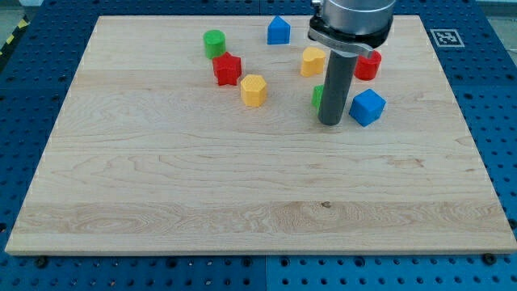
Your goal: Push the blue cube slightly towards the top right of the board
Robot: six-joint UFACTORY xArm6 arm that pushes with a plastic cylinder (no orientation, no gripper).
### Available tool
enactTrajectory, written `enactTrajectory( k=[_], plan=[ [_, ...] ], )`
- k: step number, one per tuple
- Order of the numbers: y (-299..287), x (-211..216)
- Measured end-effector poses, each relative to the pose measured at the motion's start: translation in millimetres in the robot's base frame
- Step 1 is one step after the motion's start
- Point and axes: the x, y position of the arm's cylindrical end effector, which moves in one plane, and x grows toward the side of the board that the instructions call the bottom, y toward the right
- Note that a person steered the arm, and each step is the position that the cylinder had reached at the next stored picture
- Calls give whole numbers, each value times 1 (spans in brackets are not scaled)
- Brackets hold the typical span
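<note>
The blue cube [367,107] lies on the wooden board [202,186] at the view's upper right. My tip [330,121] rests on the board just to the left of the blue cube, a small gap apart. A green block [318,96] is mostly hidden behind the rod. A red block [369,65] sits above the blue cube, partly hidden by the arm's head.
A yellow block [313,61] is left of the rod's upper part. A blue house-shaped block [279,31] is near the top edge. A green cylinder [214,43], a red block [227,69] and a yellow hexagonal block [253,90] group at upper middle.
</note>
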Motion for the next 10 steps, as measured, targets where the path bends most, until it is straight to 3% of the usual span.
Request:
enactTrajectory(
  k=[3,5,8,10],
  plan=[
    [30,29],
    [36,-2],
    [60,-13],
    [127,2]
  ],
)
